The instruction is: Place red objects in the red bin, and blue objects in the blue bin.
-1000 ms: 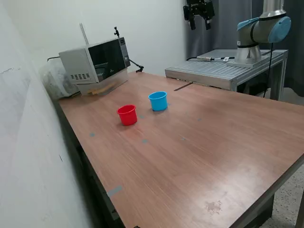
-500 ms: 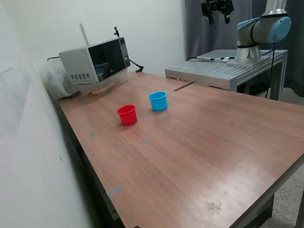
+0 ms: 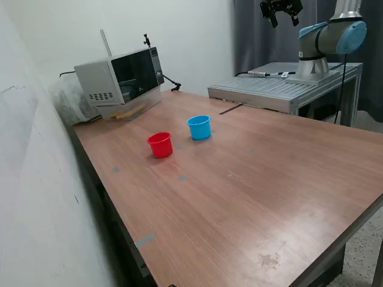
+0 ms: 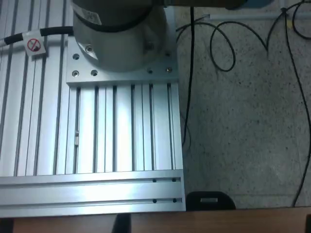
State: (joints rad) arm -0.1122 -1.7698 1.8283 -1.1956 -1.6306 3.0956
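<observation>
A small red cup (image 3: 160, 144) and a small light blue cup (image 3: 199, 127) stand side by side on the wooden table (image 3: 251, 185). No red or blue cubes show in either view. My gripper (image 3: 281, 13) is high at the top of the exterior view, far above the arm's metal base plate (image 3: 281, 86) and well away from the cups. Its fingers look spread with nothing between them. The wrist view shows only the ribbed plate (image 4: 97, 145), the arm's base (image 4: 116, 34), floor, cables and the wooden table's edge; the fingertips just show at the bottom.
A microwave (image 3: 119, 78) stands at the table's far corner next to the wall, with a clear bag beside it. The arm's base (image 3: 326, 42) sits on the raised metal plate at the exterior view's right. Cables (image 4: 228, 43) lie on the speckled floor.
My gripper has swung towards the exterior view's right and slightly up, from above the back of the table to above the metal plate. The cups have not moved.
</observation>
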